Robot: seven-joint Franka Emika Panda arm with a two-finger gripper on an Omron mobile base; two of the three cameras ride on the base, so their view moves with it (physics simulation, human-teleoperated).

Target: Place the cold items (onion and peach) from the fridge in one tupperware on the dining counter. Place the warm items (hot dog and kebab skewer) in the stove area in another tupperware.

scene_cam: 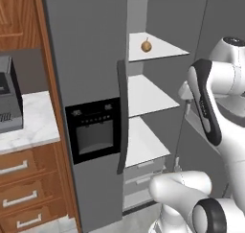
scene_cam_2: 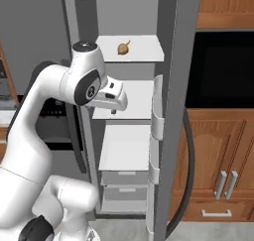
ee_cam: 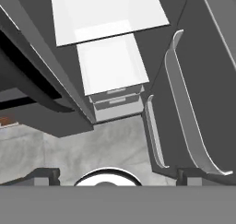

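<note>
A tall grey fridge (scene_cam: 91, 45) stands with its right door (scene_cam_2: 171, 111) swung open, showing white shelves (scene_cam_2: 126, 146) and pale drawers (scene_cam_2: 124, 178) at the bottom. A black dispenser panel (scene_cam: 93, 129) sits in the closed left door. To the left lies a white marble counter (scene_cam: 33, 126) over wooden drawers (scene_cam: 24, 193). To the right stand wooden cabinets (scene_cam_2: 223, 160). The floor (ee_cam: 106, 144) is mottled grey stone.
</note>
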